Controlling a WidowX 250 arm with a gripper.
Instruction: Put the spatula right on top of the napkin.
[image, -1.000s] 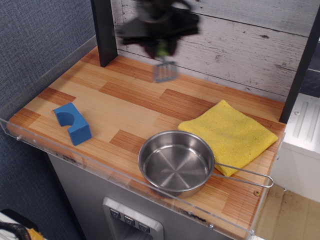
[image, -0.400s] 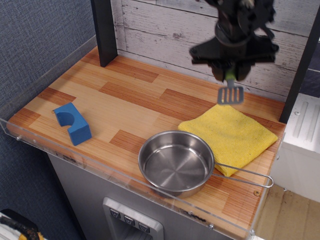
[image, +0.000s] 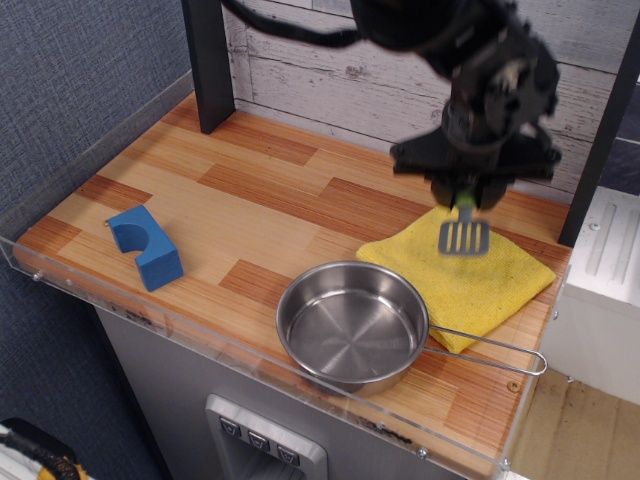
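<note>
The yellow napkin (image: 455, 272) lies flat at the right side of the wooden counter. My gripper (image: 467, 203) hangs over the napkin's far part and is shut on the light-green handle of the spatula (image: 464, 234). The spatula hangs blade down. Its grey slotted blade is just above the napkin's middle; I cannot tell whether it touches the cloth. Most of the handle is hidden inside the gripper.
A steel pan (image: 352, 326) with a wire handle sits at the front, touching the napkin's near-left edge. A blue block (image: 146, 246) lies at the front left. A dark post (image: 209, 60) stands at the back left. A clear rim (image: 250, 352) borders the counter's front.
My gripper has carried the spatula from the back left across to the right, then down and forward, so the blade now hangs over the napkin.
</note>
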